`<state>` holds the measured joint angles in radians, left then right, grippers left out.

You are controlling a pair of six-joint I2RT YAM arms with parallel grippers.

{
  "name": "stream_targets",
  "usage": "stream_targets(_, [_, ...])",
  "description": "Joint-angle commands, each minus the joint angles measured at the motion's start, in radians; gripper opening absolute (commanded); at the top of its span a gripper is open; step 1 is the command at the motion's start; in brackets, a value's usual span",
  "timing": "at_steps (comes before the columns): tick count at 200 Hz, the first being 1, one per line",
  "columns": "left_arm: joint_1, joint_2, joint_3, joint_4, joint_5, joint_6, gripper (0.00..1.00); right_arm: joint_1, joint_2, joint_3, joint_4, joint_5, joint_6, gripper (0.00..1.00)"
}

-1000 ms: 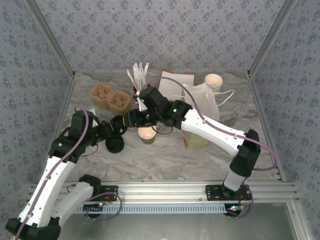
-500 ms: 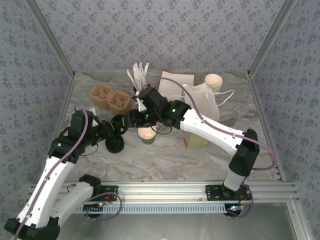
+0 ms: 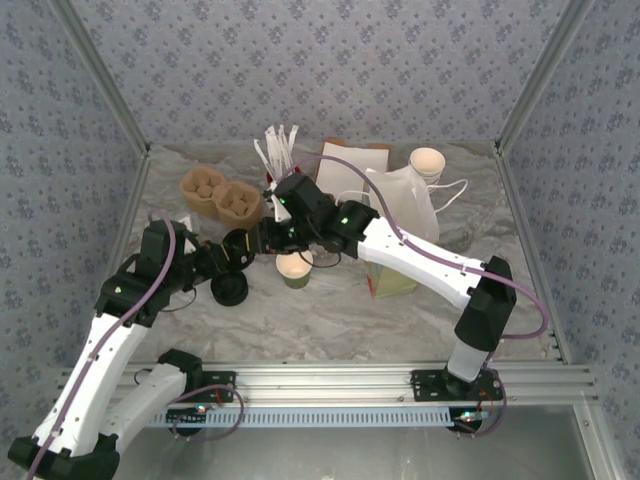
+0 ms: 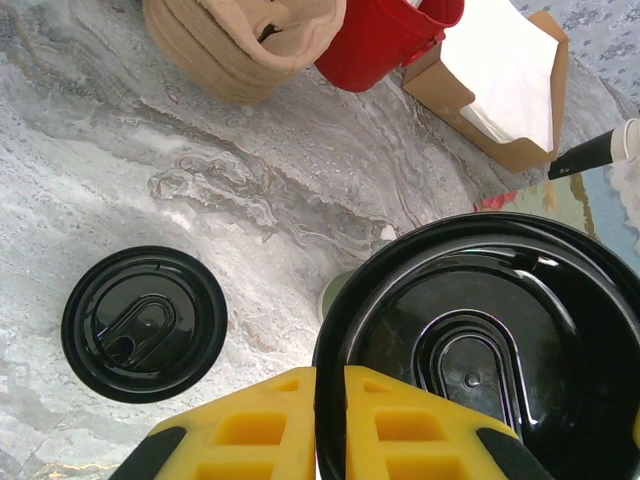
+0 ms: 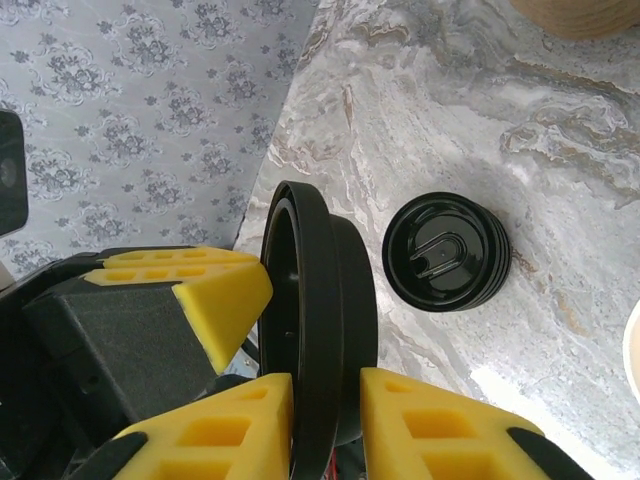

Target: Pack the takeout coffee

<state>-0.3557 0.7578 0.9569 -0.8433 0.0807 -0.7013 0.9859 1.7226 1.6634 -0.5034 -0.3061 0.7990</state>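
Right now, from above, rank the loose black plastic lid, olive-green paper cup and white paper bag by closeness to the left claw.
1. Loose black plastic lid: on the table right beside the left claw.
2. Olive-green paper cup: to its right.
3. White paper bag: farthest right.

A lab test booth: aluminium-framed wallpapered walls (image 3: 330, 70) enclose a marble-patterned table (image 3: 330, 315), robot arms (image 3: 420, 255) bolted to its rail (image 3: 330, 380).

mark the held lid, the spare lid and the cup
held lid (image 4: 480, 350), left wrist view, its top face
spare lid (image 4: 143, 323), left wrist view, its centre
cup (image 3: 294, 266), top external view, its open mouth
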Motion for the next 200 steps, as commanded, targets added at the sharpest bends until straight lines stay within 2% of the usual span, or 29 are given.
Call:
stream_targets(1, [-0.008, -0.019, 0.034, 0.014, 0.028, -0.008, 0.14, 0.003, 0.007, 0.001, 0.014, -0.015, 0.003, 0.18])
stream_targets(27, [-0.008, -0.026, 0.033, 0.034, 0.041, -0.003, 0.18, -0.006, 0.003, -0.008, 0.011, -0.015, 0.004, 0.12])
stream_targets(50, [-0.008, -0.037, 0.039, 0.056, 0.055, 0.034, 0.38, -0.018, -0.010, -0.013, -0.004, -0.015, -0.002, 0.10])
stream_targets(64, [-0.008, -0.041, 0.048, 0.075, 0.053, 0.103, 0.47, -0.028, -0.024, -0.010, -0.023, -0.016, -0.008, 0.10])
stream_targets(87, [-0.009, -0.035, 0.103, 0.089, 0.038, 0.236, 0.50, -0.053, -0.060, -0.012, -0.062, -0.018, -0.020, 0.10])
stream_targets(121, [-0.050, -0.068, 0.126, 0.212, 0.024, 0.411, 0.48, -0.107, -0.118, -0.001, -0.159, -0.048, -0.039, 0.10])
stream_targets(137, [-0.126, -0.052, 0.152, 0.227, -0.016, 0.512, 0.48, -0.138, -0.142, 0.012, -0.204, -0.104, -0.046, 0.10])
stream_targets(153, [-0.246, -0.036, 0.159, 0.257, -0.106, 0.630, 0.48, -0.168, -0.177, 0.021, -0.252, -0.130, -0.046, 0.10])
stream_targets(176, [-0.423, -0.027, 0.121, 0.373, -0.249, 0.785, 0.44, -0.218, -0.232, 0.004, -0.285, -0.197, -0.046, 0.10])
stream_targets(189, [-0.501, -0.006, 0.104, 0.426, -0.265, 0.886, 0.44, -0.252, -0.267, -0.024, -0.284, -0.227, -0.034, 0.10])
stream_targets(200, [-0.568, 0.020, 0.088, 0.481, -0.323, 0.969, 0.45, -0.279, -0.302, -0.049, -0.283, -0.238, -0.027, 0.10])
